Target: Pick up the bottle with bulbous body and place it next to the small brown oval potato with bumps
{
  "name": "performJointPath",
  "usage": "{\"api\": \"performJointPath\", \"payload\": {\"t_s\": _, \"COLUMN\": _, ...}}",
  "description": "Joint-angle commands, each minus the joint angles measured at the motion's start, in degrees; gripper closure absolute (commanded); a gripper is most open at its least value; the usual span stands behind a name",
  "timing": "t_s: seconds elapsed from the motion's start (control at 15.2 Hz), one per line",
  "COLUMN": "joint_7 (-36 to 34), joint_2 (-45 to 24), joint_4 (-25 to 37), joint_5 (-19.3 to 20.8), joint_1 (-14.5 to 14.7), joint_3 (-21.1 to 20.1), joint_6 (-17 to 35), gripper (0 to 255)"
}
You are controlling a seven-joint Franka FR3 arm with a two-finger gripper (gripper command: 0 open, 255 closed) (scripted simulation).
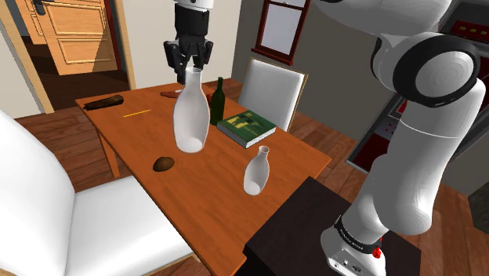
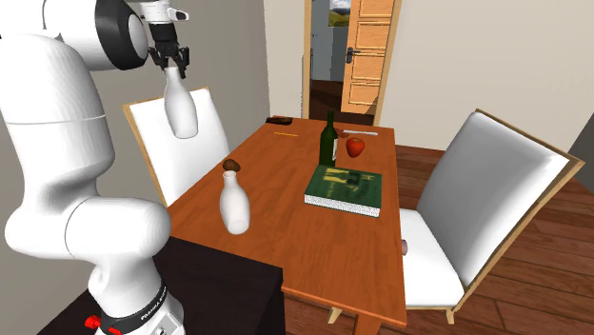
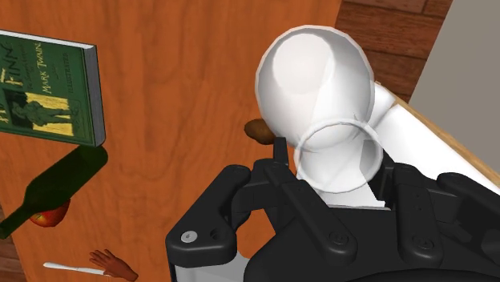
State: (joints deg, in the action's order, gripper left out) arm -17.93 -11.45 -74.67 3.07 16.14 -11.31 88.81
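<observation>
My gripper (image 1: 190, 64) is shut on the neck of a white bottle with a bulbous body (image 1: 190, 118), which hangs upright well above the wooden table (image 1: 211, 188). In the second exterior view the gripper (image 2: 174, 70) holds this bottle (image 2: 181, 109) high over the table's near-left side. From the wrist, the fingers clasp the neck at the gripper (image 3: 340, 170), and the round body (image 3: 312, 84) hangs below. The small brown potato (image 1: 163, 163) lies on the table beneath and slightly toward the shoulder view's left; it peeks out beside the bottle (image 3: 255, 128) and behind a smaller bottle (image 2: 231, 166).
A smaller white bottle (image 1: 256, 171) stands near the table's stand-side edge. A dark green bottle (image 1: 219, 102), a green book (image 1: 246, 128) and a red apple (image 2: 355, 147) sit mid-table. White chairs (image 1: 270, 90) (image 1: 86, 223) flank the table.
</observation>
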Motion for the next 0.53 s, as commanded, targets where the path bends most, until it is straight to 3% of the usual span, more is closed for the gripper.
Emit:
{"api": "performJointPath", "payload": {"t_s": 0.0, "joint_7": -0.15, "joint_2": 0.53, "joint_4": -2.35, "joint_5": -0.09, "joint_1": -0.02, "joint_3": -0.02, "joint_6": 1.89, "gripper": 255}}
{"api": "performJointPath", "payload": {"t_s": 0.46, "joint_7": -0.08, "joint_2": 2.13, "joint_4": -9.98, "joint_5": -0.41, "joint_1": -0.34, "joint_3": 0.08, "joint_6": 7.95, "gripper": 255}}
